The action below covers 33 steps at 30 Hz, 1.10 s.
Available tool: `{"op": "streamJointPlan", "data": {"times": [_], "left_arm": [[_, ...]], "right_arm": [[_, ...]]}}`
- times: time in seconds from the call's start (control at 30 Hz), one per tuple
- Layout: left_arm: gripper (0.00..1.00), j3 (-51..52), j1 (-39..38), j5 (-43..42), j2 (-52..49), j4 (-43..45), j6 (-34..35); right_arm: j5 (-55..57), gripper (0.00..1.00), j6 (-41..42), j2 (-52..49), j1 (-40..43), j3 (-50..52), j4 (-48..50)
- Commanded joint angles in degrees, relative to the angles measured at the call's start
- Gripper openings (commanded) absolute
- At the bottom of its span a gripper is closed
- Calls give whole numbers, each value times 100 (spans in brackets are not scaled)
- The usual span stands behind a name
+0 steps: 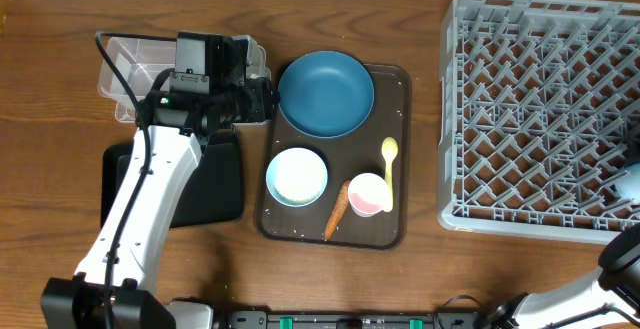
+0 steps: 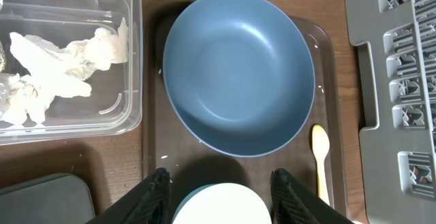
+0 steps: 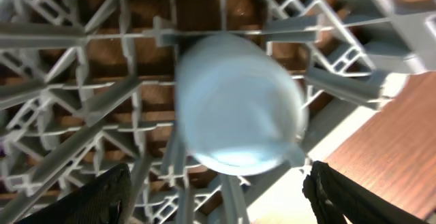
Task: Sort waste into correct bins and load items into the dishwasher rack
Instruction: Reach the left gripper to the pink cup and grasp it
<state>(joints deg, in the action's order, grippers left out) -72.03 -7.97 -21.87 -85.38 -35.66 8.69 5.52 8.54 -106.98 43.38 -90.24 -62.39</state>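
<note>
My left gripper (image 2: 220,178) is open and empty above the brown tray, its fingers either side of the white bowl (image 2: 221,207) below; in the overhead view it (image 1: 266,99) sits left of the dark-blue plate (image 1: 325,92). The pale yellow spoon (image 1: 389,169), pink cup (image 1: 368,193) and orange carrot (image 1: 336,212) lie on that tray. Crumpled white tissue (image 2: 61,67) lies in the clear tub (image 2: 129,60). My right gripper (image 3: 219,173) is open, apart from the light-blue cup (image 3: 238,108), which rests in the grey rack (image 1: 540,119). The wrapper is partly seen in the clear tub.
The dark brown serving tray (image 1: 395,79) carries a few white rice specks (image 2: 163,157). The flat black tray (image 1: 220,184) lies under my left arm, in front of the clear tub. The rack fills the right side of the table.
</note>
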Motion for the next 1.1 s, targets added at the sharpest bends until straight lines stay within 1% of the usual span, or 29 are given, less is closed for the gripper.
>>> {"op": "streamJointPlan", "data": {"times": [0.0, 0.07, 0.1, 0.23, 0.33, 0.5, 0.67, 0.8, 0.93, 1.07], "left_arm": [[50, -33, 17, 52, 42, -15, -118], [51, -33, 15, 52, 42, -28, -118], [54, -31, 13, 52, 42, -42, -118], [57, -31, -66, 52, 42, -251, -122], [59, -31, -258, 52, 39, -424, -175], [62, -31, -881, 59, 0, -756, -533], [62, 66, -1622, 608, -136, -957, -549], [63, 170, -2149, 678, -306, -968, -546], [62, 205, -2555, 678, -599, -968, -546], [63, 212, -2841, 675, -1008, -968, -544]], "right_arm": [[-575, 81, -13, 289, 4, -195, -28], [-988, 82, -142, 481, -33, -238, -22], [-1294, 82, -251, 603, -63, -256, -17], [-2820, 83, -1045, 1038, -328, -258, -28], [-3320, 83, -1362, 1198, -686, -256, -90], [-3180, 83, -1462, 1233, -1596, -254, -179], [-2643, 83, -1462, 1204, -2568, -232, -216], [-2256, 85, -1460, 1165, -3189, -221, -219], [-2179, 85, -1460, 1058, -3624, -214, -258], [-2179, 86, -1451, 946, -3829, -195, -260]]}}
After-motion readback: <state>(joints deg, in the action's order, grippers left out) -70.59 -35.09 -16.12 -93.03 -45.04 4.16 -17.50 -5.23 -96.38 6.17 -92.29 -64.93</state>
